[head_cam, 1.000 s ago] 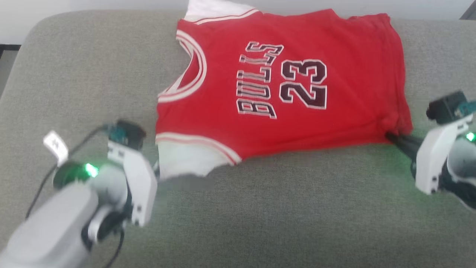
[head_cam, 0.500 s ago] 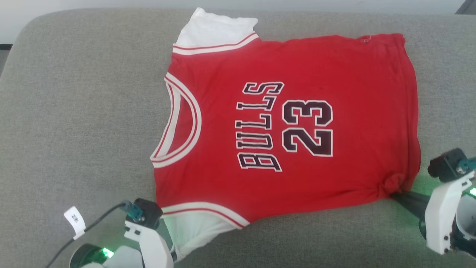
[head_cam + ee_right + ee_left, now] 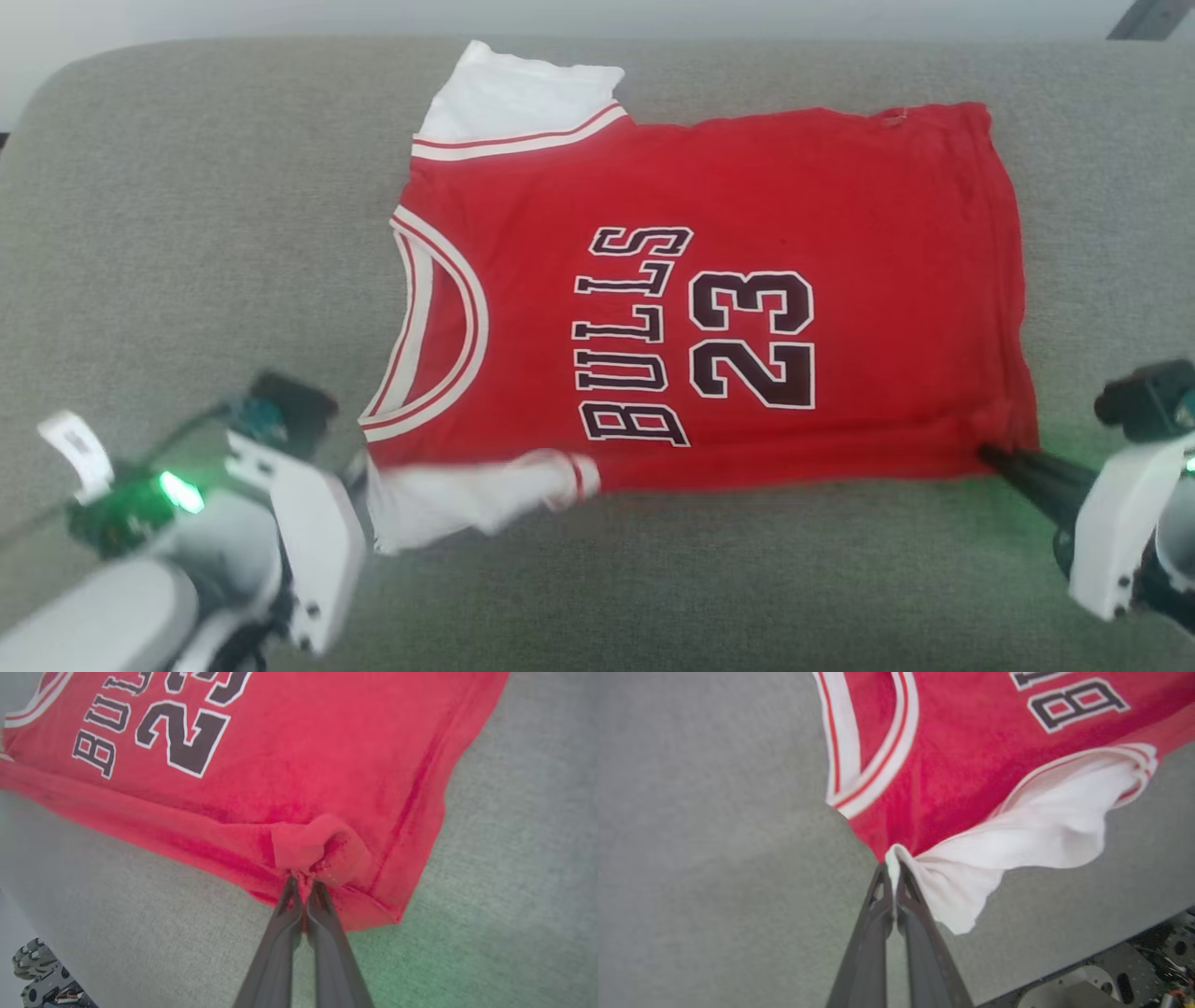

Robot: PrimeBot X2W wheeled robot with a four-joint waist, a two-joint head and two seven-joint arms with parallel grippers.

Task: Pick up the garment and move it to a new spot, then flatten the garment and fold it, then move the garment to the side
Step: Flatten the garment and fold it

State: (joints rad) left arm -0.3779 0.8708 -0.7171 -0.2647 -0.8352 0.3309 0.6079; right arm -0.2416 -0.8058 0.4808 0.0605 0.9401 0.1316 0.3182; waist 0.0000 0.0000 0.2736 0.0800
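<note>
The left gripper point(image 3: 892, 865) and right gripper point(image 3: 303, 879) each pinch the near edge of the shirt point(image 3: 747, 187), so folding seems to be starting; next, carry that edge across evenly.

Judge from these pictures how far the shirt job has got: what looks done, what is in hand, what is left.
Done: the garment lies spread, lettering up, on the grey cushion. In hand: the left gripper pinches the near white sleeve, the right gripper the near hem corner, both shut. Left: no fold shows, and the move aside.
</note>
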